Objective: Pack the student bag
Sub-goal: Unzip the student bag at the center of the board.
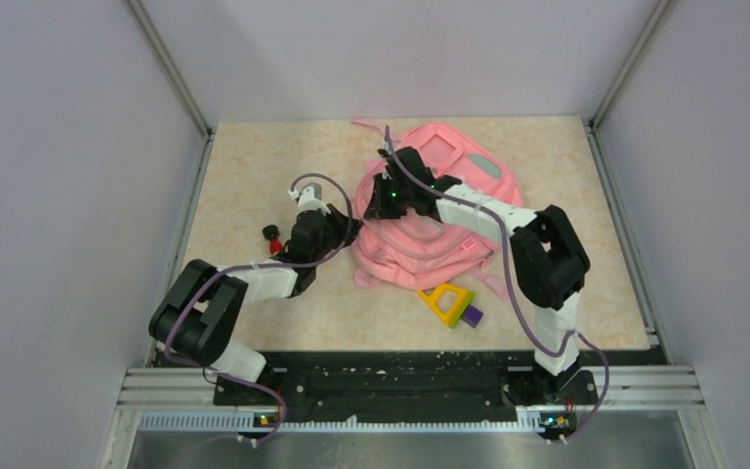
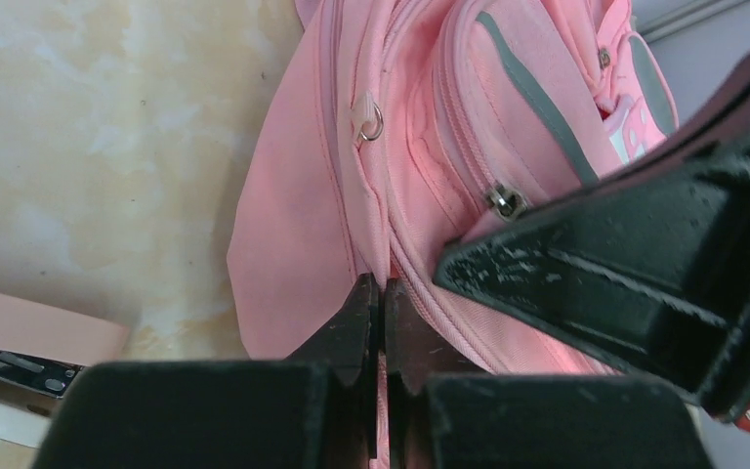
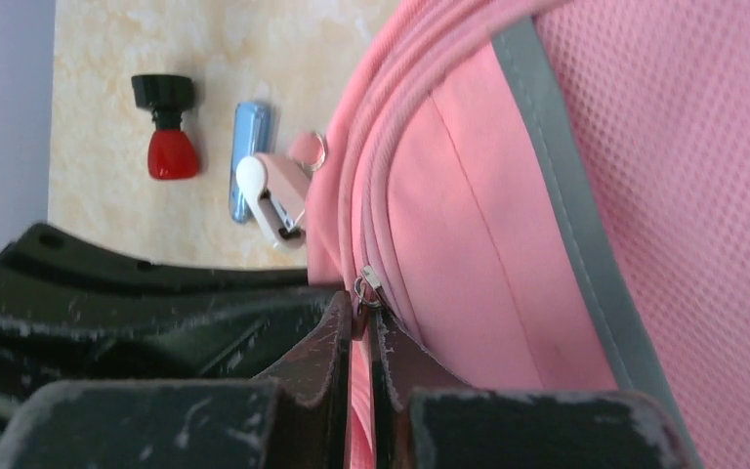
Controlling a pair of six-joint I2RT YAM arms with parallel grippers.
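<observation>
The student bag [image 1: 428, 256] lies centre-far on the table [image 1: 254, 166]. The left gripper [image 2: 378, 290] pinches fabric at its left edge. The right gripper [image 3: 361, 311], jaws nearly together, nips pink fabric by a zip slider [image 3: 367, 285].

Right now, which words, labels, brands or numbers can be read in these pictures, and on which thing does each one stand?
No text can be read anywhere.
student bag: a white print near its top, partly hidden and too blurred to read.
red-and-black knob, pink stapler, yellow triangle: no text shows on them.
</observation>
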